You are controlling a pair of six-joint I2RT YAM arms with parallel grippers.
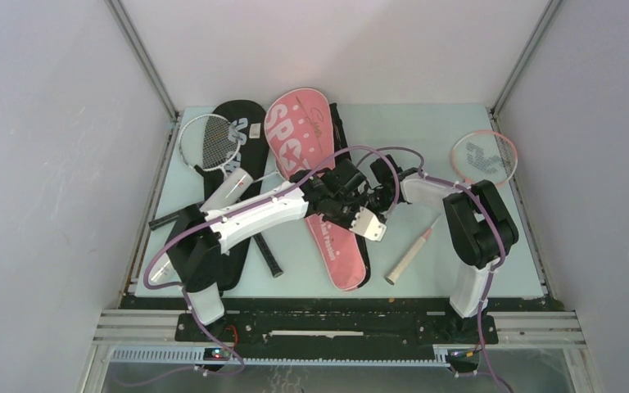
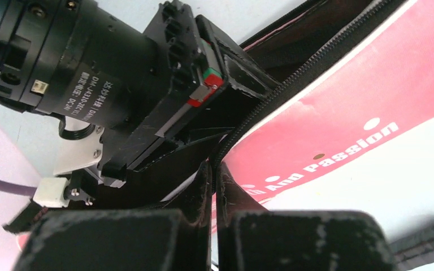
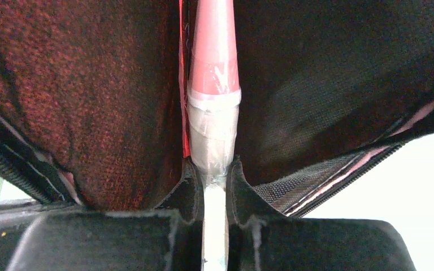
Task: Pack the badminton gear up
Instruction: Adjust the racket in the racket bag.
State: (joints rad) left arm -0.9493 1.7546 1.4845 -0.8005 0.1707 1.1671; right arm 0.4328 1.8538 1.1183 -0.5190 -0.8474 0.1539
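The pink racket cover (image 1: 299, 135) lies along the middle of the table, and both grippers meet over its lower half. My left gripper (image 2: 216, 169) is shut on the cover's black zipper edge (image 2: 243, 127), beside the pink panel (image 2: 344, 96). My right gripper (image 3: 215, 169) is shut on a racket handle (image 3: 213, 130) with a pink cone and a white wrapped grip. Dark cover lining (image 3: 90, 84) surrounds that handle. In the top view the left gripper (image 1: 346, 205) and the right gripper (image 1: 383, 190) are nearly touching.
A pink-framed racket (image 1: 483, 155) lies at the right, its white handle (image 1: 409, 258) near the front edge. The black cover (image 1: 237, 131), a white-framed racket (image 1: 205, 141) and a white tube (image 1: 233, 188) sit at the left. A black racket handle lies beside the pink cover.
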